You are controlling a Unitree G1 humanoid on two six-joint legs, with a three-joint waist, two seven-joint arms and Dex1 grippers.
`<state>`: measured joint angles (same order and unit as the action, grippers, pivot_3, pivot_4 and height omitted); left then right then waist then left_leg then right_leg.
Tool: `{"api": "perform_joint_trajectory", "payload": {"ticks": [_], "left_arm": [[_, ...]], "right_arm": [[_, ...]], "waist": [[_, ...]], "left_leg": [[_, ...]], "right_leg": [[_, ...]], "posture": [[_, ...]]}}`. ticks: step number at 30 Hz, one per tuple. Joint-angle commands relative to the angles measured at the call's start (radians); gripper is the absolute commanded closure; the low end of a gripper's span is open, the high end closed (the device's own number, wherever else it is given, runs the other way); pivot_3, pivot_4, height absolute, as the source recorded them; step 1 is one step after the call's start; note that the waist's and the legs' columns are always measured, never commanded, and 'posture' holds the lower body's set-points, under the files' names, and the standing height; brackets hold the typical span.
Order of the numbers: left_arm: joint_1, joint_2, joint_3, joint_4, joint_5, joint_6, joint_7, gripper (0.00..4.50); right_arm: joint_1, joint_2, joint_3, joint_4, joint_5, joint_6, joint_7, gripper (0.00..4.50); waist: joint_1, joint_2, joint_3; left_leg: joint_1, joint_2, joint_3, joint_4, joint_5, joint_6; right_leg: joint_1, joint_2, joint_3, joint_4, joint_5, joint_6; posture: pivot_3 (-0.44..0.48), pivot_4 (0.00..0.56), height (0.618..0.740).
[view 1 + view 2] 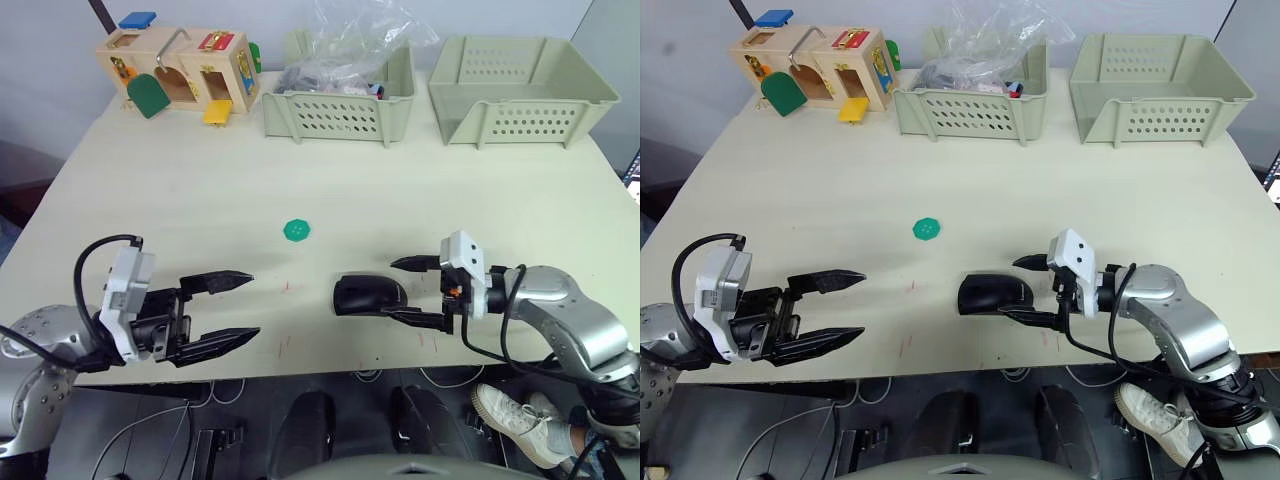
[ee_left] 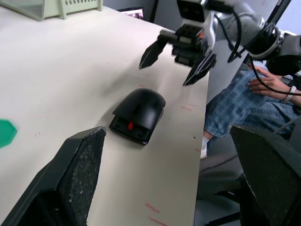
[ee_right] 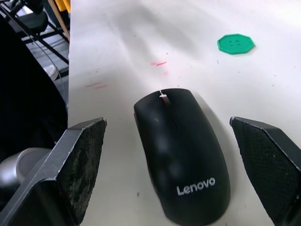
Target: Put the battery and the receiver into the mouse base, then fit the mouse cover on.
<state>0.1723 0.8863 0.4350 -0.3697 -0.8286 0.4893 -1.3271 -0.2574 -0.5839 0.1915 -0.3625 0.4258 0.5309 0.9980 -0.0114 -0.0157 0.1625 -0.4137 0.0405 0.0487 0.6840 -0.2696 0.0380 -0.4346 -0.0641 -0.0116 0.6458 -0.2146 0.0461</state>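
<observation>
Right wrist view looks at a slant on the mouse cover (image 3: 182,153), a glossy black shell with white lettering near its closer end, seated on the mouse base (image 2: 133,130) so the two read as one closed mouse lying flat on the table (image 1: 200,180). From the left wrist view the front of the mouse base shows below the shell's edge, with a small red mark in its middle. In the head views the mouse sits near the table's front edge, about midway along it, and a few faint red marks dot the surface around it. The right end effector (image 1: 414,291) hangs just beside the mouse on the side toward the right edge, its two black fingers spread apart with one tip above and one low by the mouse's end; whether the lower finger touches the mouse I cannot tell. The left end effector (image 1: 222,312) is well apart from the mouse, toward the front left corner, fingers also spread wide and holding nothing. A green octagonal button piece (image 1: 297,231) lies on the table behind the mouse, toward the middle. Along the back edge stand a wooden latch box (image 1: 180,70) near the left corner, a pale green basket (image 1: 338,110) holding a clear plastic bag (image 1: 365,35) and small items, and a second pale green basket (image 1: 515,95) toward the right corner.
</observation>
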Motion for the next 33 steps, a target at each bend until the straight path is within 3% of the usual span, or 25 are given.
{"api": "perform_joint_trajectory", "payload": {"ticks": [1,13,33], "left_arm": [[-0.007,0.007,0.004,-0.009,-0.009,-0.005,-0.013,0.0],[-0.022,0.017,0.004,-0.003,-0.001,-0.008,-0.021,0.0],[0.021,0.012,0.038,-0.026,-0.011,-0.01,-0.014,0.0]], "right_arm": [[-0.005,-0.005,0.014,0.015,-0.025,-0.057,0.015,0.07],[-0.086,-0.011,0.067,0.153,-0.097,-0.105,0.081,0.07],[-0.114,-0.015,0.078,0.209,-0.129,-0.139,0.136,0.07]], "waist": [[0.0,0.0,0.0],[0.0,0.0,0.0],[0.001,0.0,0.0]], "left_leg": [[0.0,0.0,0.0,0.0,0.0,0.0],[0.0,0.0,0.001,0.0,0.0,0.0],[0.0,0.0,0.001,0.0,0.0,0.0]], "right_leg": [[0.0,0.0,0.0,0.0,0.0,0.0],[0.0,0.0,0.0,0.0,0.0,0.0],[0.001,0.0,-0.001,0.0,0.0,0.0]], "posture": [[0.0,0.15,0.74],[0.0,0.15,0.74],[0.0,0.15,0.74]]}}
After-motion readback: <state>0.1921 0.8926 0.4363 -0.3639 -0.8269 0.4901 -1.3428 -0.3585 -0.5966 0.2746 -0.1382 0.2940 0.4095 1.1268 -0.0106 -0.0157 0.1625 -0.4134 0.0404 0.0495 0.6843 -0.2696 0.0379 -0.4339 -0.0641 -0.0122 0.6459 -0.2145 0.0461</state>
